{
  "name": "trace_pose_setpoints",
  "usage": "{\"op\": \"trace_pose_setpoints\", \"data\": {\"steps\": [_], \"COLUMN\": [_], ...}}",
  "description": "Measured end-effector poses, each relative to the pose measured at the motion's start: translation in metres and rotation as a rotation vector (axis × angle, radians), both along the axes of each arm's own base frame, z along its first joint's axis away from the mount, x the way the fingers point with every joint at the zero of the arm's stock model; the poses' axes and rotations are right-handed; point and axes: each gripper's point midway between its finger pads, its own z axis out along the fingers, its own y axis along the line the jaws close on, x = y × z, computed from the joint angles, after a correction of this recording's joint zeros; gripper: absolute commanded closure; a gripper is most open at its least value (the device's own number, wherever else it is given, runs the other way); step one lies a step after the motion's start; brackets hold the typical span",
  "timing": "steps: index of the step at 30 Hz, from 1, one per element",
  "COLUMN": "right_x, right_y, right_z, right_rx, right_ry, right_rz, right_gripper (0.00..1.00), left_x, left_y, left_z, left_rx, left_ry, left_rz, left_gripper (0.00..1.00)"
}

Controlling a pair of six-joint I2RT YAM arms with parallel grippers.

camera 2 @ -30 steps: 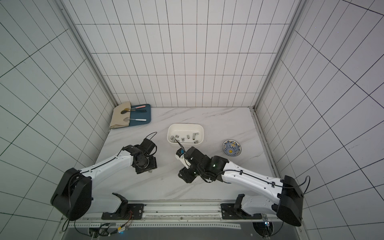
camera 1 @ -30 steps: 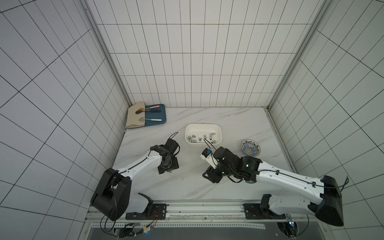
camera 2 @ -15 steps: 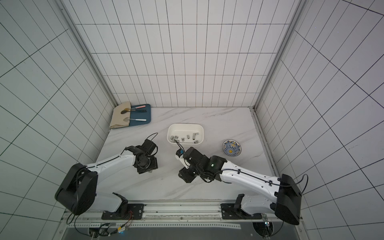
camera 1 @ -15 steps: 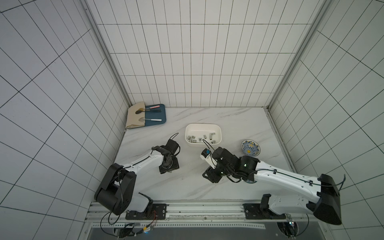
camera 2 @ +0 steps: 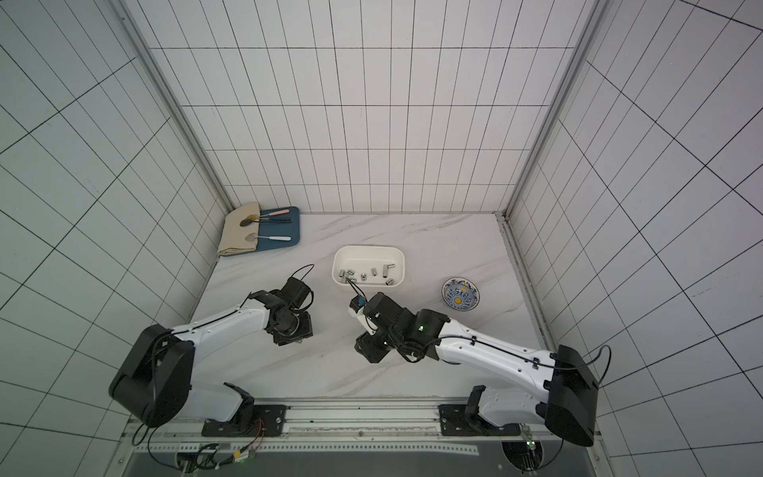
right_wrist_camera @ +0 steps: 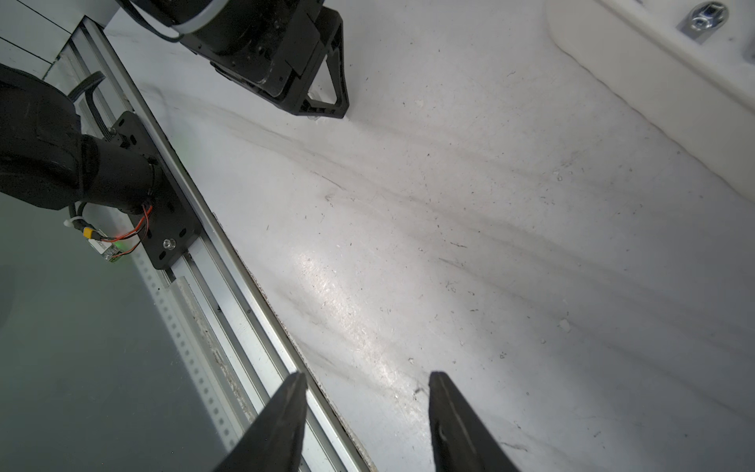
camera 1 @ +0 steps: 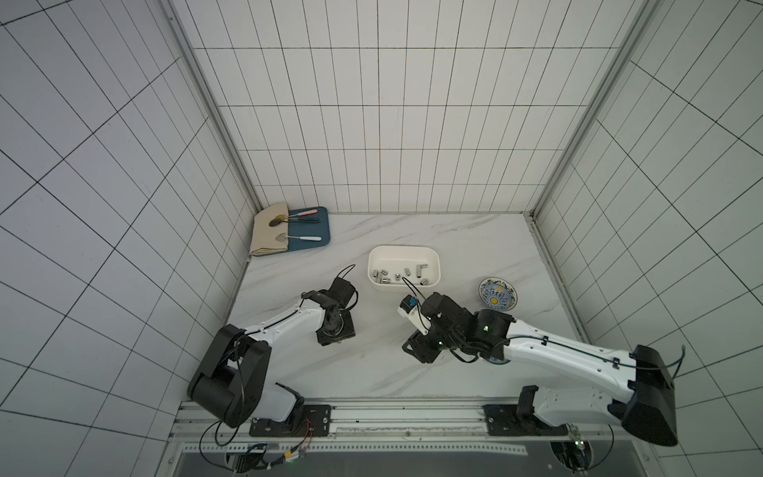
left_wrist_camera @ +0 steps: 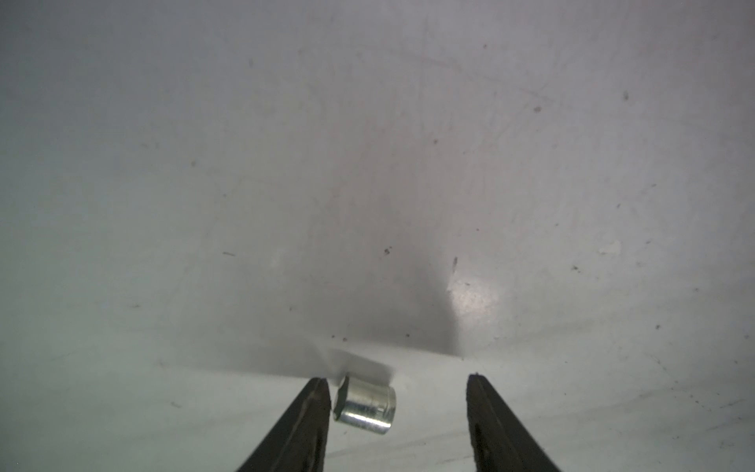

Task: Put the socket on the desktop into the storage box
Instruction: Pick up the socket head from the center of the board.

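- Right, in close on the left gripper (left_wrist_camera: 398, 380): its two dark fingers (left_wrist_camera: 304, 421) stand spread, one on either side of the socket (left_wrist_camera: 365, 405), and they are not pinching it.
- One fingertip sits just beside the socket's end face, and I cannot tell whether it touches. The other fingertip stands clear, with bare surface between.
- The socket is a short, stubby cylinder of bright polished silver. It lies on its side on the desktop (left_wrist_camera: 367, 163), with a slight step near one end and a dark end face turned to the nearer finger.
- The right gripper (right_wrist_camera: 367, 375) also has its fingers apart. Nothing sits between them, and it hangs over bare desktop by the metal rail (right_wrist_camera: 228, 278).
- In both top views the left gripper hides the socket beneath it, on the robot's side of the storage box (camera 1: 404, 247) and apart from it.
- That box is white with rounded corners, and several other sockets (camera 1: 396, 276) lie scattered inside.
- Further out, a blue-patterned bowl (camera 1: 498, 293) sits beside the box.
- In the far corner, a blue tray (camera 1: 320, 243) carries a beige cloth (camera 1: 266, 239) and utensils (camera 1: 303, 238).
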Motion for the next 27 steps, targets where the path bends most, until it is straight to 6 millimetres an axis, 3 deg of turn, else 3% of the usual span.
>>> {"op": "trace_pose_setpoints", "data": {"steps": [16, 27], "right_x": [0.0022, 0.0024], "right_y": [-0.0006, -0.0006], "right_z": [-0.0014, -0.0018], "right_rx": [-0.007, -0.006], "right_ry": [-0.004, 0.001], "right_rz": [-0.014, -0.021], "right_gripper": [0.49, 0.49], "left_x": [-0.0069, -0.0065], "left_y": [0.0006, 0.0072], "left_z": [-0.0045, -0.0098], "left_rx": [0.017, 0.061], "left_ry": [0.033, 0.039], "left_rz": [-0.003, 0.002], "left_gripper": [0.57, 0.57]}}
